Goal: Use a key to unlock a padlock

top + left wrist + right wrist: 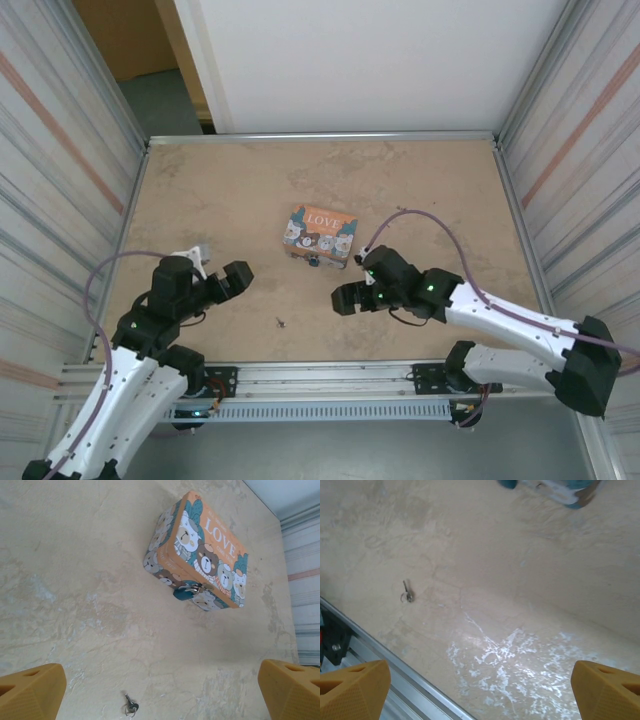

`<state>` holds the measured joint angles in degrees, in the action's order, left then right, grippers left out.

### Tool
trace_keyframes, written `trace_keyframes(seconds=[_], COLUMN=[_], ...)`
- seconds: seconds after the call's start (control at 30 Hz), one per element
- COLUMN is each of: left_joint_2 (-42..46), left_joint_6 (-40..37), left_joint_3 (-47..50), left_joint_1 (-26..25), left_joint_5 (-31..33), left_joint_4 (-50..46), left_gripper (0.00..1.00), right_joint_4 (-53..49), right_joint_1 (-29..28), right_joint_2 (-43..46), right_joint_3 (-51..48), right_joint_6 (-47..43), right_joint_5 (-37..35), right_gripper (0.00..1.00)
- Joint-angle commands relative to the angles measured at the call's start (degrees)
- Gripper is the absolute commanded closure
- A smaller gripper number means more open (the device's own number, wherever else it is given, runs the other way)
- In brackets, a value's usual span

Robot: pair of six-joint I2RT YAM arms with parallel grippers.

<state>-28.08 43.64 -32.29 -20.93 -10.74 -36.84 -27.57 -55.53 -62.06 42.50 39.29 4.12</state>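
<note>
Orange and printed with bears and the word LOVE, the box (320,236) is seen lying flat near the middle of the table (200,190). The padlock (182,594), small and dark blue-green, is hung at the hasp on the box's near long side, touching the box wall. In the right wrist view a sliver of it is caught at the top edge of the frame. Whether its shackle is shut cannot be told.

The key (281,322) is laid on the bare table, well apart from the box and nearer the arms' bases. It is placed roughly between the two grippers, towards the metal rail (395,670) at the near edge. It is seen as a dark piece on a small ring, and it is touched by nothing.

The left gripper (222,265) is held above the table to the left of the box, with its jaws spread wide. In the left wrist view its yellow fingers (32,692) are set at the opposite lower corners, and nothing is held between them. The key is seen on the table within that gap, nearer the left-hand finger.

The right gripper (352,280) is held near the box's near right corner, likewise spread wide and gripping nothing. Its fingers (607,687) are shown at the lower corners of its own view, with scuffed white marks seen on the table between them.
</note>
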Motion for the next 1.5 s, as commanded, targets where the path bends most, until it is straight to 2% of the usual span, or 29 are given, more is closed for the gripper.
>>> trace_keyframes(seconds=[0.0,0.2,0.7,1.07,1.47], left_joint_2=[1.2,3.0,7.2,8.0,8.0], left_joint_6=[1.8,2.1,1.5,1.3,1.1], left_joint_3=[0.7,-0.1,-1.9,-2.3,-3.0], left_joint_1=[0.4,0.4,0.6,0.7,0.7], left_joint_5=[1.3,3.8,7.9,8.5,9.0], left_joint_4=[-3.3,-6.8,-12.3,-13.3,-14.0], left_gripper=[0.01,0.01,0.01,0.01,0.01], right_joint_4=[1.6,3.7,6.9,6.1,5.4], right_joint_1=[-3.2,-7.2,-9.1,-9.8,-9.8], right_joint_2=[-4.0,-12.2,-31.9,-42.2,-46.6], right_joint_3=[3.2,6.7,15.9,23.8,26.8], right_joint_6=[1.6,0.7,-2.3,-4.1,-4.4], right_joint_5=[-1.8,1.3,14.5,16.7,17.0], right_gripper=[0.10,0.18,0.53,0.63,0.66])
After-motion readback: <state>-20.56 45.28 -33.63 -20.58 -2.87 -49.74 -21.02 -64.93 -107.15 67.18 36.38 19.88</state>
